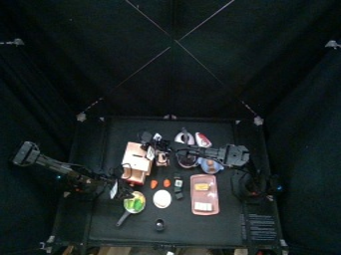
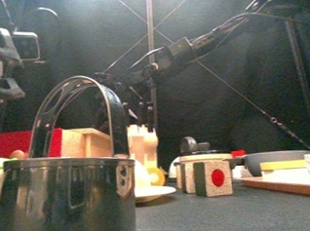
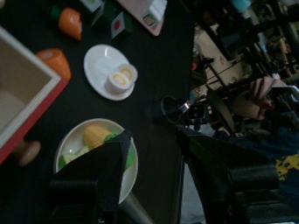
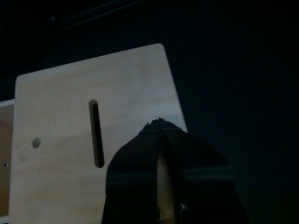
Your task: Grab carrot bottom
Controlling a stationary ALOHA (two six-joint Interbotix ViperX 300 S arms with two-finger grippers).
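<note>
Black-curtained pen, small black bench (image 1: 94, 134) at its middle, cluttered with toy kitchen pieces.

- Carrot (image 1: 177, 182): tiny, orange, lying on the bench near the middle, just left of the pink tray (image 1: 202, 194) and just beyond the white dish (image 1: 163, 199). Untouched; both claws are apart from it. In the left wrist view the carrot (image 3: 70, 22) shows a green end.
- Orange rounded piece (image 1: 158, 184): just left of the carrot, beside the wooden box (image 1: 136, 159).
- White dish (image 3: 111, 70): round, holds a pale egg-like piece.
- White bowl (image 1: 134, 204): near-left of the dish, yellow food inside.
- Dark pot (image 2: 65, 200): looped handle upright, large at the near left in the front view.
- Block with a red dot (image 2: 211, 176): stands on the bench right of the pot.
- Right claw (image 1: 160, 156): its arm reaches across from the right and the claw hangs over the wooden box's right part. The right wrist view shows the right claw (image 4: 158, 131) clenched, tips together over a pale wooden board (image 4: 93, 114) with a slot; nothing can be made out in its grip.
- Left claw (image 1: 110, 186): at the bench's left side, near the white bowl. In its own wrist view the left claw (image 3: 152, 147) is released, jaws well apart and empty, above the white bowl (image 3: 100, 144).
</note>
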